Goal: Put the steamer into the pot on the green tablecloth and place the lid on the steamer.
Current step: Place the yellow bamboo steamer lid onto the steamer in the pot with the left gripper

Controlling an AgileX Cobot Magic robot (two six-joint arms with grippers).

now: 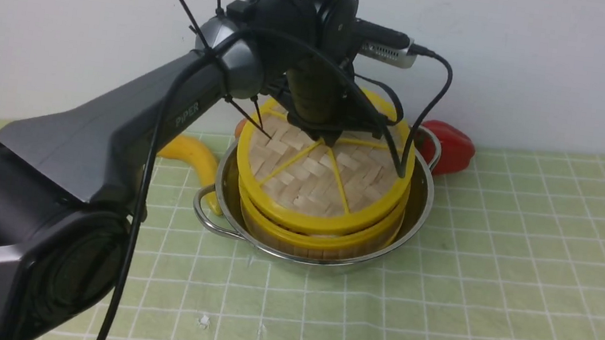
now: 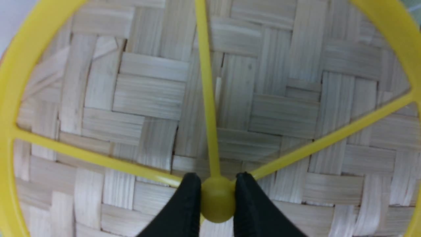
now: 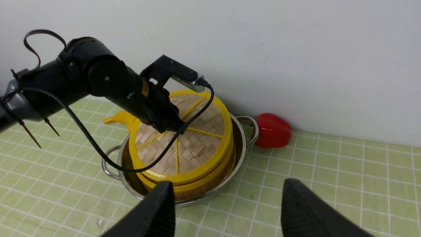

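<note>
The steel pot (image 1: 420, 207) stands on the green tablecloth (image 1: 497, 275) with the steamer (image 1: 322, 243) inside it. The woven lid (image 1: 313, 180) lies over the steamer, slightly tilted, its near edge down on the steamer's rim. My left gripper (image 1: 330, 137) reaches down onto the lid's centre. In the left wrist view the left gripper (image 2: 217, 184) is shut on the lid's yellow centre knob (image 2: 217, 202), where the spokes meet. My right gripper (image 3: 227, 194) hangs open and empty above the cloth, on the near side of the pot (image 3: 245, 141) and lid (image 3: 184, 148).
A red pepper (image 1: 451, 146) lies by the wall just right of the pot's far handle. A yellow banana-like thing (image 1: 194, 157) lies against the pot's left side. The left arm (image 1: 110, 135) and its cable cross the left half of the front view.
</note>
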